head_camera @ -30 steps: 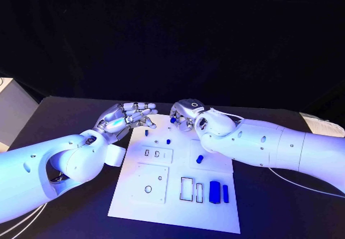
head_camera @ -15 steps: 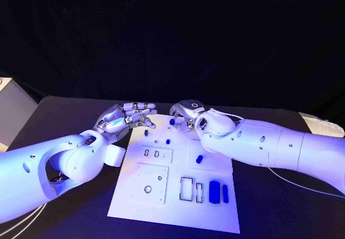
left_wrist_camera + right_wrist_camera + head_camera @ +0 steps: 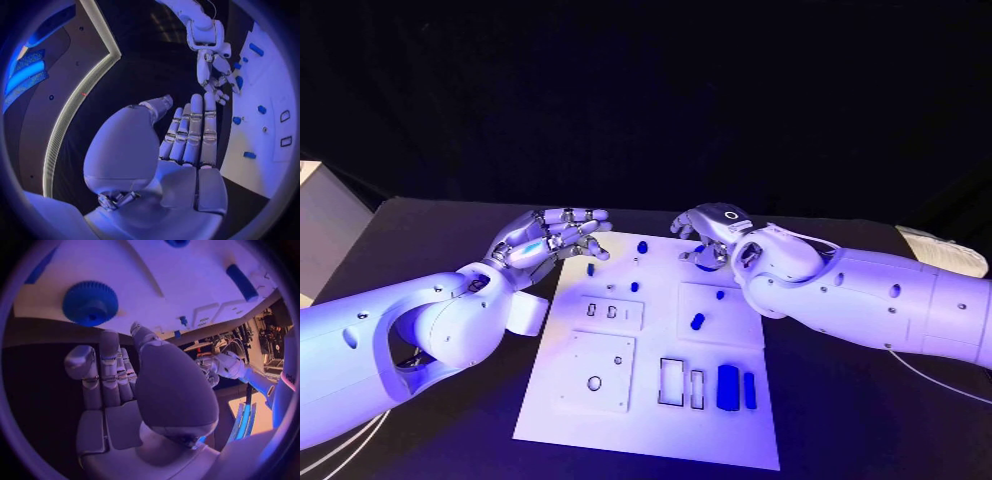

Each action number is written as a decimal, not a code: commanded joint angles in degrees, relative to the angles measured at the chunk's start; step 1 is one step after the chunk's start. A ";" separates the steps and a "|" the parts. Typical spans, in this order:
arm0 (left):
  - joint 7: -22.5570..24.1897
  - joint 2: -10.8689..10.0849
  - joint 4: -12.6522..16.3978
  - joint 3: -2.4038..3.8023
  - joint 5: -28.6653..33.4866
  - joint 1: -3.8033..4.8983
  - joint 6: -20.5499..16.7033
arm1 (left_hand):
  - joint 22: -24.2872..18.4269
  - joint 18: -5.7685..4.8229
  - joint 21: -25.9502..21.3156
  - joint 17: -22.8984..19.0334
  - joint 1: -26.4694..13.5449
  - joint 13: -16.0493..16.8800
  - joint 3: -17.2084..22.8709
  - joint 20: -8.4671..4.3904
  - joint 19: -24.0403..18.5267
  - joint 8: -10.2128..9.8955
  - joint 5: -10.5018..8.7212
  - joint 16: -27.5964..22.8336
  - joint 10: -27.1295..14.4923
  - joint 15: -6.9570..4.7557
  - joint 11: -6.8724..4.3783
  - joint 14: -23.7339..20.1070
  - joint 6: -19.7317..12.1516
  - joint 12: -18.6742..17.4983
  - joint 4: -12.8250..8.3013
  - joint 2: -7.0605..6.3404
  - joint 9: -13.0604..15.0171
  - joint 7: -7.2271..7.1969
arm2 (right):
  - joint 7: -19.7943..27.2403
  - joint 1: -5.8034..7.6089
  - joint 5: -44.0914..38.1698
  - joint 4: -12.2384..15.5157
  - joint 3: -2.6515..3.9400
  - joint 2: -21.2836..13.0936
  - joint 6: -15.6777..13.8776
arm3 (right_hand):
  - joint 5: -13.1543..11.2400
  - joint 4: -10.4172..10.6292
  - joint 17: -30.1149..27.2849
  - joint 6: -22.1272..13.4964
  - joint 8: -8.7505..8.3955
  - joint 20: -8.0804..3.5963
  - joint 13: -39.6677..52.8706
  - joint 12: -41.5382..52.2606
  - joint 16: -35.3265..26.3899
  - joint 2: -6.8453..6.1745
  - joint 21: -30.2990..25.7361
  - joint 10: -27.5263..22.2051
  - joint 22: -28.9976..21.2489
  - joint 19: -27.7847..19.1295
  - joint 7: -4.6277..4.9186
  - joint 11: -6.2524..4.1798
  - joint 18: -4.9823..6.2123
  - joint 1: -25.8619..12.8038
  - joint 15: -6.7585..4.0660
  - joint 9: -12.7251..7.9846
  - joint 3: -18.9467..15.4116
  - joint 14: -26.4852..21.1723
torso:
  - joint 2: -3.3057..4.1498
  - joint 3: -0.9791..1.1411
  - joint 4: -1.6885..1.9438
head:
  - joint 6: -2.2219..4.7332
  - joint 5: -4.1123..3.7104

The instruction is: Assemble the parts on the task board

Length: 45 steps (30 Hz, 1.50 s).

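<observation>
White rectangular task board [image 3: 589, 400] lying mid-table on black table [image 3: 430, 225], with two upright blue bar-shaped parts [image 3: 728, 386] near its near right corner, a blue oval part [image 3: 697, 321] further in, small blue pegs [image 3: 635, 286] toward the far edge. Left silver hand [image 3: 548, 240] at far left edge of board, fingers extended and close together, holding nothing. Right silver hand [image 3: 711, 232] over far right edge, fingers loosely curled, empty, a blue toothed gear [image 3: 90, 303] on the board just beyond its fingertips.

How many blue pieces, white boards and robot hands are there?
Blue pieces that can be made out: 8
White task board: 1
Robot hands: 2, left robot hand and right robot hand
Total: 11
</observation>
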 commanded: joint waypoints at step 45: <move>0.22 0.48 -1.48 0.02 -0.34 0.04 1.81 | 1.86 0.50 2.80 -0.81 -0.40 0.12 0.55 -0.10 -2.38 -0.15 0.01 1.27 0.71 -0.17 -0.26 -0.48 -0.45 1.93 -0.79 0.11 -0.15 1.30 | 0.03 -0.04 16.52 1.58 0.34 -5.24 6.00 | 4.88 3.68 55.29 0.82 2.24 -0.43 81.43 81.00 38.63 0.61 21.84 23.85 26.39 13.26 -0.71 -1.63 -5.82 -3.53 -0.69 -0.48 -6.92 10.88 | -0.08 1.09 -1.01 | -0.29 -0.51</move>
